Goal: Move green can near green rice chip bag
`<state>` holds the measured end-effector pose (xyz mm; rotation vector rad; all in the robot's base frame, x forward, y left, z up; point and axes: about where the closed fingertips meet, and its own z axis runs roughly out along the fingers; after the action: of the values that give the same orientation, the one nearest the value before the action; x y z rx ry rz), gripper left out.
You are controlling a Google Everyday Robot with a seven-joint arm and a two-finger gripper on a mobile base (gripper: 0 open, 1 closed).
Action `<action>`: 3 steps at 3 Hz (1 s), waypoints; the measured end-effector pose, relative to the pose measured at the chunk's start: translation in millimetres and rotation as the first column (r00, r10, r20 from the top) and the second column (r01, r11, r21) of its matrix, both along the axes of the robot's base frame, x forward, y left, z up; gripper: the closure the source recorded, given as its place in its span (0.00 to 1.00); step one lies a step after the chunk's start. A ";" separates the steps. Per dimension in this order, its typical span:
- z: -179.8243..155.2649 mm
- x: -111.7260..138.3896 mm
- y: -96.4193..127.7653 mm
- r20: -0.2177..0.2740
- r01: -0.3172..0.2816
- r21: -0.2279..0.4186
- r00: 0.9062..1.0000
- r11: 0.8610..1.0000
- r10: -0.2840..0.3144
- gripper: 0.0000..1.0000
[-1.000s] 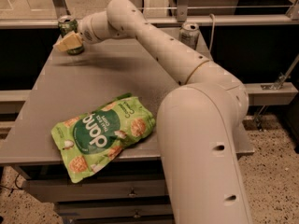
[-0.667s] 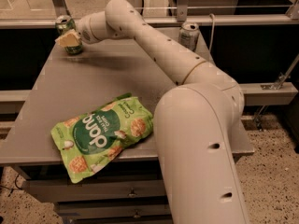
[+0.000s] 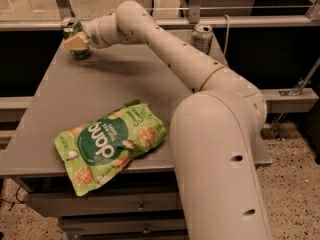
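Observation:
The green can (image 3: 74,30) stands upright at the far left corner of the grey table (image 3: 110,89). My gripper (image 3: 76,41) is right at the can, and its pale tip covers the can's middle, so only the can's top and base show. The can's base rests on the table. The green rice chip bag (image 3: 110,144) lies flat near the table's front edge, well apart from the can, with its dark oval and white lettering facing up. My white arm (image 3: 165,44) reaches across the table from the right.
A silver-grey can (image 3: 202,36) stands at the far right of the table, behind my arm. A rail and dark panels run along the back edge. My arm's thick lower link (image 3: 220,154) covers the table's front right part.
The gripper has stayed at the green can, shifting very little. The can and the chip bag have not moved.

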<state>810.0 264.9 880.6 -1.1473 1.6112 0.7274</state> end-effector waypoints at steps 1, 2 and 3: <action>10.6 -6.4 -13.0 -0.005 0.001 0.023 1.000 1.000 -0.001 1.00; 26.3 -28.5 -31.5 -0.013 -0.034 0.054 0.999 0.998 0.035 1.00; 41.2 -61.1 -54.4 -0.020 -0.083 0.076 0.996 0.994 0.084 1.00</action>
<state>748.9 210.5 921.8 -1.1608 1.5488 0.8515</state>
